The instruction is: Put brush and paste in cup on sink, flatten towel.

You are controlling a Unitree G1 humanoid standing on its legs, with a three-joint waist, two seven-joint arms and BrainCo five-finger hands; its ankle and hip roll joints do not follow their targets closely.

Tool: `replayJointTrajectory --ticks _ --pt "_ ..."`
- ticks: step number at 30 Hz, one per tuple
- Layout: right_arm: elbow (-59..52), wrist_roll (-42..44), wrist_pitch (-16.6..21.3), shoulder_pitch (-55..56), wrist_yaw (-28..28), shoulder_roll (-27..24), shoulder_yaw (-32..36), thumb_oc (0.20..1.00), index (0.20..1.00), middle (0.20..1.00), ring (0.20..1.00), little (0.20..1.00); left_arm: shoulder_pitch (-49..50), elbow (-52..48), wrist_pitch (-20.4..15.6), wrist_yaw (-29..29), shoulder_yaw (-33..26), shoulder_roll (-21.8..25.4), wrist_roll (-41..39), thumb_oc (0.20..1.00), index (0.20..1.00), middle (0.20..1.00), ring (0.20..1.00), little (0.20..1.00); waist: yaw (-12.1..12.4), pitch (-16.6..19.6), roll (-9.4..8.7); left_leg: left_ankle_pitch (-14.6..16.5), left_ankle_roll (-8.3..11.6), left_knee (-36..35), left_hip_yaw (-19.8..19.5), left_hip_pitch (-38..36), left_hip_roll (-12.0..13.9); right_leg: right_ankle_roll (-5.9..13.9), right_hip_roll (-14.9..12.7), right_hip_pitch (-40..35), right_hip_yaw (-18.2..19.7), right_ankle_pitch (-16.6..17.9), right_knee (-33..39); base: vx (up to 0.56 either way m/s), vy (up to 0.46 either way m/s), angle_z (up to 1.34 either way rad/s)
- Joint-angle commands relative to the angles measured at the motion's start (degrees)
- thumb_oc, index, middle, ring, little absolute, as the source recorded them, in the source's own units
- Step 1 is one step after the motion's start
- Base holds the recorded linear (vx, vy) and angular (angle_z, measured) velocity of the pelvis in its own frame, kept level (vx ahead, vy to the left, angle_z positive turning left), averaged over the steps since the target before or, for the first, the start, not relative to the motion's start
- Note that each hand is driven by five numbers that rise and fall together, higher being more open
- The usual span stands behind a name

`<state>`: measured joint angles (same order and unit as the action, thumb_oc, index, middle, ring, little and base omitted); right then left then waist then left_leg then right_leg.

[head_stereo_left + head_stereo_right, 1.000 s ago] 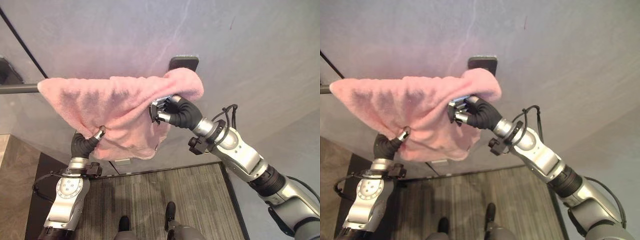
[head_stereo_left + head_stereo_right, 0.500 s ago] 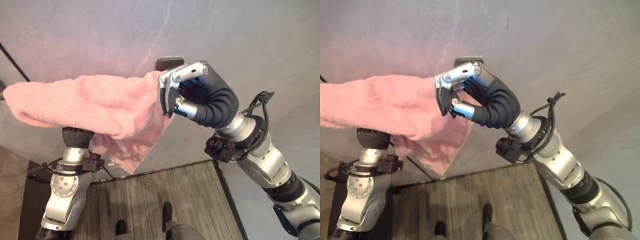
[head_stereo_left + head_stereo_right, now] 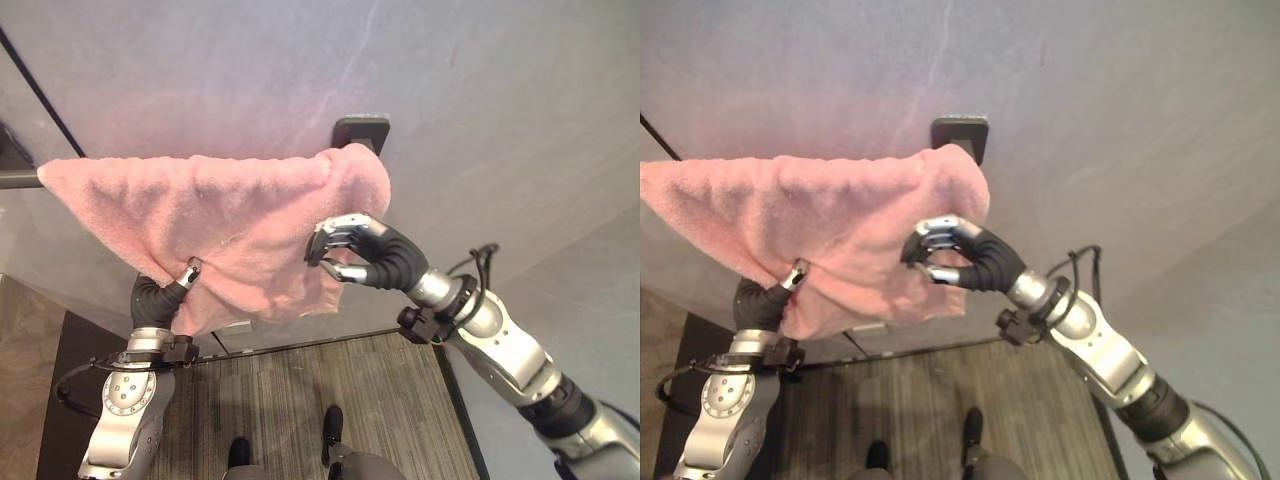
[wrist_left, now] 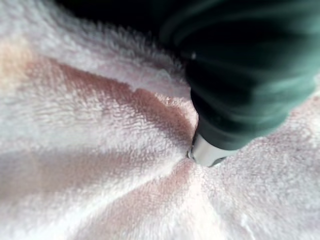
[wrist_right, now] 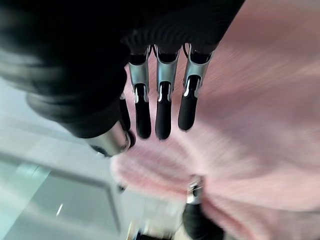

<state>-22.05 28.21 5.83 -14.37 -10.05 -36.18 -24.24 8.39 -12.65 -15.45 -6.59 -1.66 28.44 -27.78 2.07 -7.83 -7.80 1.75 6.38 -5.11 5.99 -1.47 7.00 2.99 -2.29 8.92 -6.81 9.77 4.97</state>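
A pink towel [image 3: 230,220] hangs bunched over a grey bar [image 3: 18,179] on the grey wall, its right end by a dark bracket [image 3: 362,128]. My left hand [image 3: 160,300] reaches up at the towel's lower left edge, one finger [image 3: 189,271] lying on the front of the cloth. In the left wrist view the towel [image 4: 75,125] creases toward the spot where that hand [image 4: 235,75] pinches it. My right hand [image 3: 370,255] hovers in front of the towel's lower right part, fingers [image 5: 161,110] loosely bent and holding nothing.
Below the towel a small pale plate [image 3: 232,328] sits on the wall, above striped wood flooring [image 3: 280,400]. A thin dark line [image 3: 35,85] runs slantwise down the wall at the left. The wall's right part is bare.
My right hand has opened its fingers a little at the front of the towel's lower right part. The left hand keeps its hold on the lower left edge. The camera has barely shifted.
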Motion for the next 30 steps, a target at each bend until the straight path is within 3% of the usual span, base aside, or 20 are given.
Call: replayJointTrajectory --ticks 1,7,13,19,23,26,27,28,30 --pt "-2.40 -1.14 1.73 2.46 -0.07 -0.10 4.93 1.000 1.000 1.000 1.000 1.000 -0.96 -0.74 -1.63 0.01 -1.77 1.70 3.64 0.200 0.200 0.200 0.200 0.200 -1.25 -0.34 -1.14 -2.54 -2.85 0.11 1.20 2.37 -2.33 8.88 -6.66 -3.60 2.45 -2.41 0.03 0.00 0.034 0.01" --pt "3.65 -4.09 -0.38 13.64 -0.68 -2.86 11.59 1.000 1.000 1.000 1.000 1.000 0.80 -0.15 -1.38 1.59 -3.12 2.24 4.24 0.200 0.200 0.200 0.200 0.200 -2.04 -0.12 -1.03 -2.24 -3.06 0.11 1.48 2.22 -2.79 9.10 -7.07 -3.55 2.79 -2.20 0.03 0.01 0.019 -0.01" --pt "10.61 -7.20 -0.58 10.22 3.55 -1.64 12.73 1.000 1.000 1.000 1.000 1.000 -0.40 -0.68 -2.15 1.47 -2.99 2.02 1.75 0.200 0.200 0.200 0.200 0.200 -1.76 0.25 -0.49 -2.09 -3.21 0.11 1.35 2.23 -3.21 9.28 -7.71 -3.53 2.85 -2.26 0.03 0.00 0.000 0.00" --pt "15.61 -5.62 -0.81 -1.87 5.46 1.00 5.95 1.000 1.000 1.000 1.000 1.000 -2.97 -0.41 -1.88 1.39 0.45 1.64 0.19 0.200 0.200 0.200 0.200 0.200 -0.51 0.29 0.14 -2.16 -3.42 0.11 1.33 2.41 -3.61 9.42 -8.07 -3.14 2.96 -1.98 0.03 0.00 0.001 -0.01" --pt "20.64 0.36 -1.43 -14.27 5.81 4.12 -2.37 1.000 1.000 1.000 1.000 1.000 -5.01 -0.45 -1.87 1.68 4.07 2.25 -1.10 0.200 0.200 0.200 0.200 0.200 1.35 0.16 0.43 -2.39 -3.58 0.11 1.53 2.54 -3.94 9.60 -8.25 -2.56 3.40 -1.53 0.03 -0.01 0.005 -0.03" --pt "21.35 2.80 -1.23 -18.85 5.66 4.40 -4.76 1.000 1.000 1.000 1.000 1.000 -5.91 -0.89 -2.16 1.54 4.48 2.99 -1.28 0.200 0.200 0.200 0.200 0.200 1.97 -0.03 0.43 -2.56 -3.54 0.11 1.88 2.94 -4.06 9.71 -8.23 -2.04 3.65 -1.23 0.03 -0.01 0.005 -0.08" --pt "20.43 5.11 -1.13 -20.26 4.59 4.35 -6.04 0.489 0.489 0.489 0.489 0.489 -6.26 -0.97 -2.27 1.53 4.73 3.15 -1.42 0.200 0.200 0.200 0.200 0.200 2.12 -0.08 0.34 -2.67 -3.51 0.11 1.96 3.12 -4.07 9.74 -8.22 -1.78 3.76 -1.14 0.03 0.00 0.000 0.00" --pt "19.74 6.68 -1.16 -20.70 4.31 4.19 -6.73 0.200 0.200 0.200 0.200 0.200 -6.68 -1.02 -2.25 1.49 4.89 3.26 -1.51 0.200 0.200 0.200 0.200 0.200 2.18 -0.13 0.25 -2.77 -3.49 0.11 1.97 3.30 -4.05 9.78 -8.20 -1.63 3.77 -1.07 0.03 0.00 0.000 0.00" --pt "18.16 8.76 -1.05 -21.25 3.07 3.36 -7.38 0.200 0.200 0.200 0.200 0.200 -6.97 -1.02 -2.28 1.42 4.99 3.34 -1.55 0.200 0.200 0.200 0.200 0.200 2.29 -0.23 0.06 -2.89 -3.48 0.11 1.87 3.58 -4.11 9.73 -8.26 -1.50 3.63 -1.06 0.03 0.00 0.000 0.00"
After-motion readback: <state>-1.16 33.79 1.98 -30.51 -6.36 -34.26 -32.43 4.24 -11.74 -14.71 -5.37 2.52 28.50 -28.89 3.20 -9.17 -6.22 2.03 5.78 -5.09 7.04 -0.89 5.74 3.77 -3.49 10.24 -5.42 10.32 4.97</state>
